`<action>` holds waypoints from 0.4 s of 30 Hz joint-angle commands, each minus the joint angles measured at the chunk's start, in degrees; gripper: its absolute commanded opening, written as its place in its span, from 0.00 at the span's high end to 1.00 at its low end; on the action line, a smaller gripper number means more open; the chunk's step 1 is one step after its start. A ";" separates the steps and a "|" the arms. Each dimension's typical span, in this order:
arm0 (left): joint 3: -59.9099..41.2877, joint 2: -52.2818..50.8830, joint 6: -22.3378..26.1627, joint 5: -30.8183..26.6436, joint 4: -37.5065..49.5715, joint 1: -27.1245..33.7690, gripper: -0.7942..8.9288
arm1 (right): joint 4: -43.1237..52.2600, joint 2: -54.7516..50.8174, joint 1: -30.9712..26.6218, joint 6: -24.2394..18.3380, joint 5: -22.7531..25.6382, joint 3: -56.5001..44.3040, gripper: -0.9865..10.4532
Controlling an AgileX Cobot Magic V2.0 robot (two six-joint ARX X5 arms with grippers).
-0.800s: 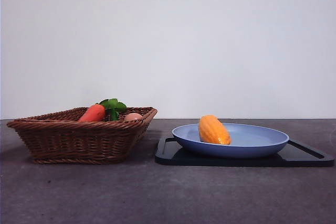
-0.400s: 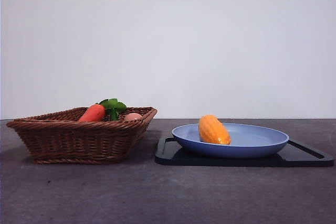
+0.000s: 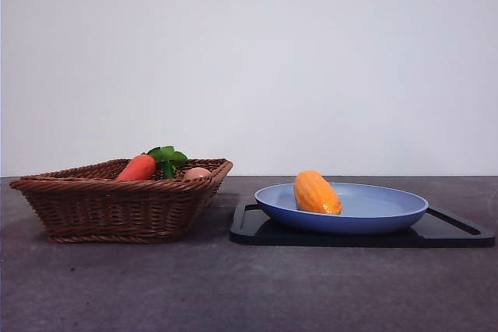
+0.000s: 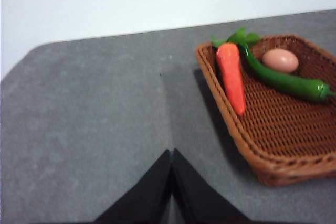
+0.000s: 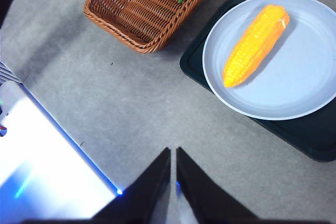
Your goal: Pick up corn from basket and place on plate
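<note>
Right tool [image 5: 172, 153] closed, empty, well apart from corn [image 5: 254, 44] on plate [image 5: 310, 77].

Open surface [image 3: 233, 293] spans the lower frame of the front view. The basket [image 3: 117, 207] at left and the plate [image 3: 373, 211] on its black tray [image 3: 459, 232] at right stand close together, leaving only a narrow gap.

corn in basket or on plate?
On the plate: the corn lies flat inside the blue plate; the basket holds other vegetables.
</note>
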 commanded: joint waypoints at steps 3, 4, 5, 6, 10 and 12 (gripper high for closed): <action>-2.47 -2.12 -1.42 -0.07 0.63 0.17 0.91 | 0.63 0.48 0.17 0.55 -0.07 1.05 0.91; -2.95 -2.54 -1.57 -0.07 0.61 0.17 0.91 | 0.63 0.48 0.17 0.55 -0.07 1.05 0.91; -3.43 -2.97 -1.62 -0.07 0.44 0.17 0.91 | 0.63 0.48 0.17 0.55 -0.07 1.05 0.91; -3.78 -3.45 -1.62 -0.07 -0.04 0.17 0.91 | 0.63 0.48 0.17 0.55 -0.07 1.05 0.91; -4.13 -5.49 -1.57 -0.09 -4.13 0.17 0.91 | 0.63 0.48 0.17 0.55 -0.07 1.05 0.91; -4.17 -5.99 -1.55 -0.07 -5.86 0.17 0.91 | 0.63 0.48 0.17 0.55 -0.07 1.05 0.91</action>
